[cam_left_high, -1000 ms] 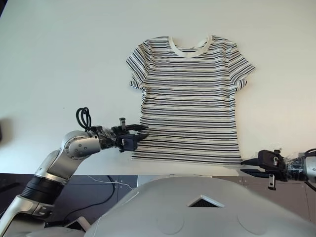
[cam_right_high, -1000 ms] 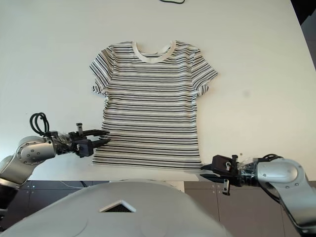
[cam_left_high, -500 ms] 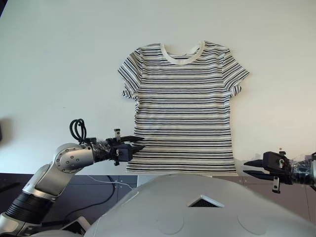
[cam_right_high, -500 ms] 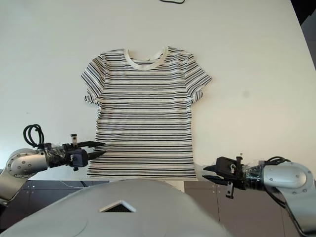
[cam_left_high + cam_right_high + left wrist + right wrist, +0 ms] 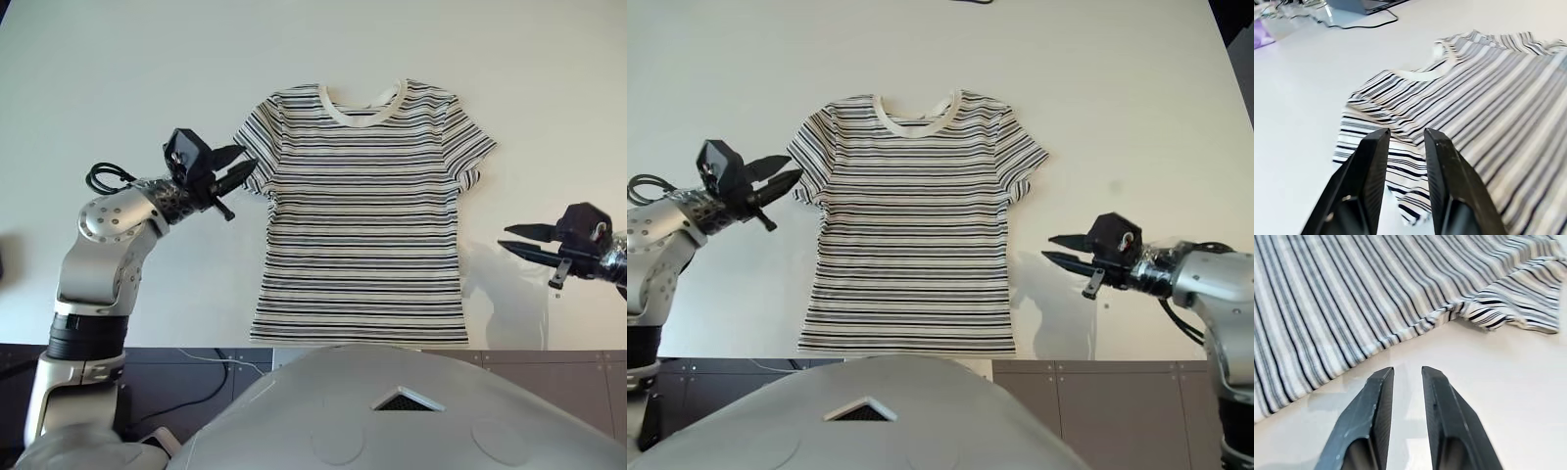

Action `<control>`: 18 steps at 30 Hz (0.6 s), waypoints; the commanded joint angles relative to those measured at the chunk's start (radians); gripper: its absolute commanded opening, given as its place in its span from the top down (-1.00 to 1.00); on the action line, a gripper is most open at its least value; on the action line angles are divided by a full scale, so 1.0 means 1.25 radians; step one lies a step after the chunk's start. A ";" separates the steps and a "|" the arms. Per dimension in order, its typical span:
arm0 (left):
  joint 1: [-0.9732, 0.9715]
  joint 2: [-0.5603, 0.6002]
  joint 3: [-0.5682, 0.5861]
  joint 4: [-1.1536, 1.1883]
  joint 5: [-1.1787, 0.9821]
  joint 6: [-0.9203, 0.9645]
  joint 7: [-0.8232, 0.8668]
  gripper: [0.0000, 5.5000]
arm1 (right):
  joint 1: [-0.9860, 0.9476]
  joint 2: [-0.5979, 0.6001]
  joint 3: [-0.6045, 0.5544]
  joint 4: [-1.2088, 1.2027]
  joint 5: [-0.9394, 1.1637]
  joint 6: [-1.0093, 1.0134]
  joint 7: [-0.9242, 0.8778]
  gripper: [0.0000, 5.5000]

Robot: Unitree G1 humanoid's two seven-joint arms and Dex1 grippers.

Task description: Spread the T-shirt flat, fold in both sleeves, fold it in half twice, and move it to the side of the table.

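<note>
T-shirt (image 5: 364, 206) soft, limp: pinch sleeve (image 5: 260, 137) edge. Left gripper (image 5: 250, 158) at that sleeve, right gripper (image 5: 503, 237) beside T-shirt, both fingers (image 5: 1369, 166) released

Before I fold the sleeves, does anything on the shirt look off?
Only minor: the shirt lies flat and straight, but both sleeve hems are rumpled and curl under, on the left-side sleeve and the right-side sleeve. No damage visible.

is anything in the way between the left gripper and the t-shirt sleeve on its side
Nothing visible stands between them. The left gripper, fingers open, points straight at the left sleeve of the flat T-shirt.
</note>
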 commanded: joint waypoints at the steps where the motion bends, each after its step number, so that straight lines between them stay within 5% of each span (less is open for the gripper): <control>1: -0.134 -0.104 0.018 0.209 0.026 0.068 0.083 0.54 | -0.088 0.030 0.053 0.052 -0.012 0.023 -0.035 0.62; 9: -0.304 -0.183 0.111 0.487 0.023 0.137 0.140 0.54 | -0.129 0.055 0.102 0.082 -0.025 0.024 -0.063 0.62; 18: -0.297 -0.187 0.144 0.473 0.022 0.157 0.108 0.54 | -0.120 0.068 0.124 0.077 -0.029 0.024 -0.076 0.62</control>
